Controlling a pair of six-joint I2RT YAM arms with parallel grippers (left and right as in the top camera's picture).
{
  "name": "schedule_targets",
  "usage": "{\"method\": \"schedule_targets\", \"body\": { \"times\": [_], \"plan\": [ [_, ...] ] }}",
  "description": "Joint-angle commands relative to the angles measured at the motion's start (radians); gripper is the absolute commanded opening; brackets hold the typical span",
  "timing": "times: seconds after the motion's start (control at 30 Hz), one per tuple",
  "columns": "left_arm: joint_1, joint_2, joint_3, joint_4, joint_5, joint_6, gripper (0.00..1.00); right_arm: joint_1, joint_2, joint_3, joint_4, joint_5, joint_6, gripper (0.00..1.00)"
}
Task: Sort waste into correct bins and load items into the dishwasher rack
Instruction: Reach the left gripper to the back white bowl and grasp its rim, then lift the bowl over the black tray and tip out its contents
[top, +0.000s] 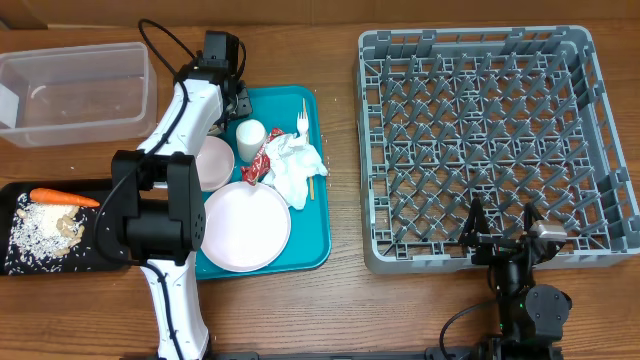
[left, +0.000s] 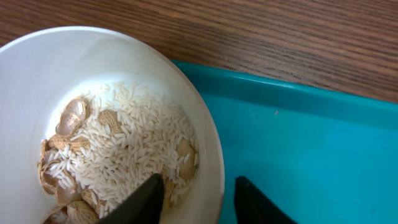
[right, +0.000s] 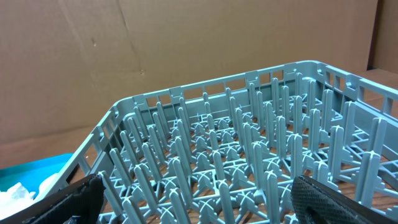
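Note:
In the left wrist view my left gripper straddles the rim of a white bowl holding rice and beige scraps. One finger is inside on the rice. The other stands outside over the teal tray, a gap away from the rim. Overhead, this gripper is at the tray's far left corner, and the arm hides that bowl. The pink plate, a second bowl, cup, napkin, wrapper and fork lie on the tray. My right gripper is open at the rack's near wall.
A clear tub stands at the far left. Below it a black tray holds a carrot and rice. A thin wooden stick lies by the napkin. The right wrist view looks over the rack's pegs.

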Motion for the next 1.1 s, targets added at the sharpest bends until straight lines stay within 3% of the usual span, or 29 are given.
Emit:
{"method": "schedule_targets", "body": {
  "times": [0.0, 0.23, 0.43, 0.77, 1.07],
  "plan": [
    [0.006, 0.01, 0.015, 0.005, -0.018, 0.001, 0.31, -0.005, -0.01, -0.011, 0.008, 0.01, -0.004, 1.0],
    [0.005, 0.01, 0.015, 0.004, -0.022, 0.028, 0.23, -0.005, -0.01, -0.011, 0.008, 0.01, -0.004, 1.0],
    [0.005, 0.01, 0.015, 0.004, -0.021, 0.028, 0.04, -0.005, -0.01, -0.011, 0.008, 0.01, -0.004, 1.0],
    [0.004, 0.009, 0.077, -0.047, -0.016, 0.027, 0.04, -0.005, -0.01, -0.011, 0.008, 0.01, -0.004, 1.0],
    [0.004, 0.007, 0.371, -0.29, 0.08, 0.027, 0.04, -0.005, -0.01, -0.011, 0.008, 0.01, -0.004, 1.0]
  ]
}}
